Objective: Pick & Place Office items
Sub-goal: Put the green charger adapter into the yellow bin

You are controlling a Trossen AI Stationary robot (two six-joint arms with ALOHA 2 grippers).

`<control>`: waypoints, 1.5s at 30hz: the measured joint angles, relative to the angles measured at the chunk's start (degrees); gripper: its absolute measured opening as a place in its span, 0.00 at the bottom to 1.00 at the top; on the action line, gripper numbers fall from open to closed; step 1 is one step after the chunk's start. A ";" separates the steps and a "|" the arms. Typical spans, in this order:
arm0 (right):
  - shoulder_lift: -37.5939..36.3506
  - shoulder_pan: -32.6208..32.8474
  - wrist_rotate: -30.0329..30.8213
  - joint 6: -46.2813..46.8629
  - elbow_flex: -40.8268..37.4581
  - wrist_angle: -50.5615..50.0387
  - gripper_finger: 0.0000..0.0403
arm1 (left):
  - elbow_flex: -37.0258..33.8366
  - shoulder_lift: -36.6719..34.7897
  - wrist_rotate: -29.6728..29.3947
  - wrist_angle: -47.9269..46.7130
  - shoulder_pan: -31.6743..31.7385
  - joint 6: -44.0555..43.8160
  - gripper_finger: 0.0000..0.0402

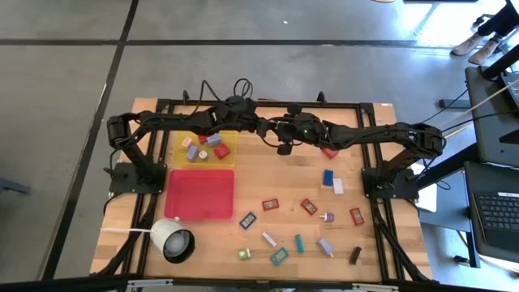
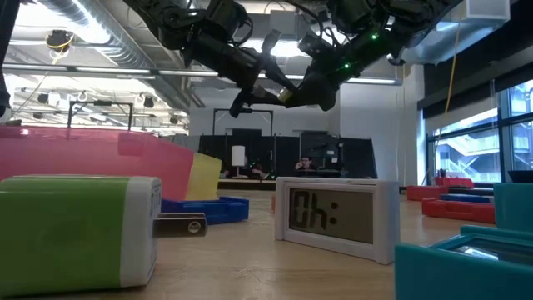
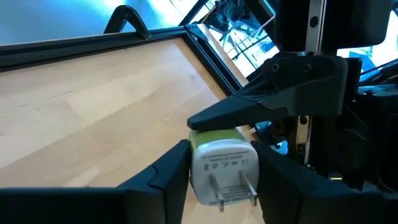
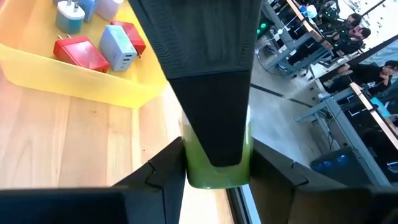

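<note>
While both arms meet in mid-air above the table's far middle, the left gripper (image 3: 221,168) has its jaws pinched on a green-and-white plug adapter (image 3: 224,165), prongs pointing back toward the wrist. The right gripper (image 4: 214,165) clamps the same adapter's green end (image 4: 214,174) from the opposite side, its jaws closed on it, one finger of the other arm lying over the top. In the high view the two grippers touch nose to nose (image 1: 280,134), well above the wood.

Just beside the jaws, toward the left arm, sits the yellow tray (image 1: 231,154) holding red, blue and grey chargers (image 4: 102,46). Next to that, farther from the jaws, is the red tray (image 1: 199,195). On the right arm's side a red block (image 1: 329,152) lies near the jaws, with a blue piece (image 1: 328,177) a bit beyond.

Farthest from the jaws, the remaining small items are scattered along the table's near half (image 1: 300,242), and a white cup-like thing (image 1: 173,241) with a cord sits at the near left corner.
</note>
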 joint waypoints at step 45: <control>-1.62 -0.07 1.01 13.19 0.02 -17.90 0.68 | -1.96 -12.79 -25.70 -72.51 7.52 10.06 0.36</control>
